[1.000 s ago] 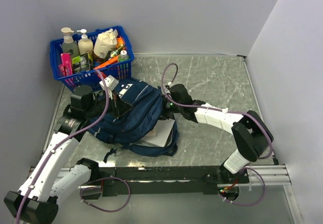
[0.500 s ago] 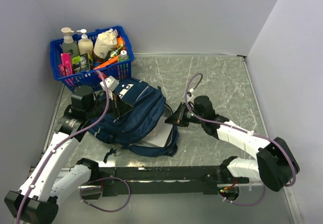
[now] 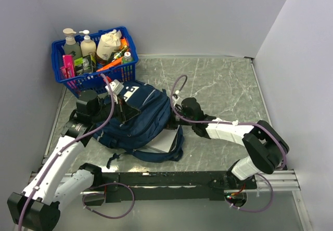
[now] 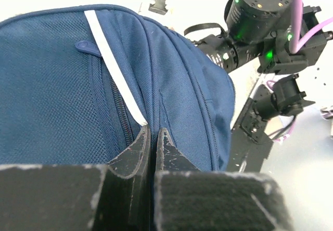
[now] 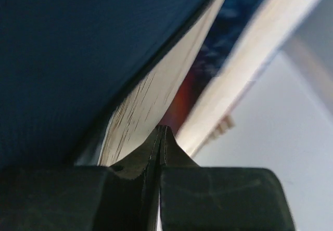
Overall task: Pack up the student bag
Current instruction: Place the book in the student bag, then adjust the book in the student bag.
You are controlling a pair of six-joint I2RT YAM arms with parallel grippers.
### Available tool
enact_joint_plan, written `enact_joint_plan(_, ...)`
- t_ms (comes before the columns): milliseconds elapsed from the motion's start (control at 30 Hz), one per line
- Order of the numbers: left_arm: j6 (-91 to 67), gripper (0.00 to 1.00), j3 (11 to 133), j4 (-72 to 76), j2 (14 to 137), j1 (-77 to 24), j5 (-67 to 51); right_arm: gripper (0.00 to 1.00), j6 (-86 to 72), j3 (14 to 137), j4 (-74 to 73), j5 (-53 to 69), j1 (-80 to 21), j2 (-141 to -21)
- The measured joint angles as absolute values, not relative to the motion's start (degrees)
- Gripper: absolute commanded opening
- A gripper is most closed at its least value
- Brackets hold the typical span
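The student bag [image 3: 141, 129], navy blue with a white patch, lies left of the table's middle. My left gripper [image 3: 126, 112] sits on its upper side. In the left wrist view this gripper [image 4: 152, 132] is shut, pinching a fold of the bag's fabric [image 4: 57, 85] beside a white stripe. My right gripper [image 3: 176, 117] is at the bag's right edge, above a white book [image 3: 165, 139] lying in the bag's open compartment. In the right wrist view it [image 5: 162, 129] is shut with nothing between the fingers. Its tips touch a book's page edges [image 5: 140, 108] below the bag's blue fabric [image 5: 78, 43].
A blue plastic basket [image 3: 131, 51] holding bottles and packets stands at the back left, just behind the bag. Grey walls close in the left, back and right sides. The bag's dark straps [image 3: 117, 155] trail toward the near rail.
My right arm swung out to the right, away from the bag, then came back to its right edge, and its jaws closed. The left gripper stayed on the bag.
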State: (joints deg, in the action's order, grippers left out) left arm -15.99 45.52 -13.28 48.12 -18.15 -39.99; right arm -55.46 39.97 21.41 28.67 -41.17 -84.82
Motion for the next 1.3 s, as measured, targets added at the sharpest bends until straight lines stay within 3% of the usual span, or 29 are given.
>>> enact_joint_plan(100,-17.43,0.01,44.95,-11.33,49.30,-18.26,-41.25,0.01,-57.01,40.10,23.70,28.97,-42.94,-85.80)
enact_joint_plan(167,-18.06,0.01,44.95,-10.35,50.35,-18.68,-41.74,0.12,-58.26,39.88,24.84,29.26,-43.11,-86.74)
enact_joint_plan(333,-18.39,0.01,44.95,-10.22,52.16,-20.29,-42.70,0.25,-58.98,33.67,24.60,29.39,-39.72,-82.91)
enact_joint_plan(600,-18.50,0.01,44.12,-10.15,52.38,-22.96,-44.05,0.36,-52.97,23.75,7.27,20.12,-27.81,-47.64)
enact_joint_plan(733,-17.67,0.01,43.57,-10.09,52.97,-25.28,-45.43,0.31,-49.89,23.66,0.43,15.18,-27.86,-42.61)
enact_joint_plan(833,-16.43,0.01,43.55,-10.20,53.91,-26.63,-46.39,0.11,-48.56,23.31,-2.74,13.10,-27.86,-47.03)
enact_joint_plan(867,-16.08,0.01,43.55,-10.24,53.98,-26.87,-46.61,0.00,-48.23,23.31,-3.46,12.82,-27.86,-49.30)
enact_joint_plan(1067,-14.09,0.01,43.79,-10.72,53.95,-26.81,-47.13,0.00,-46.74,24.12,-11.53,12.27,-28.01,-58.17)
enact_joint_plan(1300,-13.56,0.01,44.01,-10.96,53.74,-26.44,-46.87,0.00,-45.41,24.91,-14.83,10.79,-30.85,-42.04)
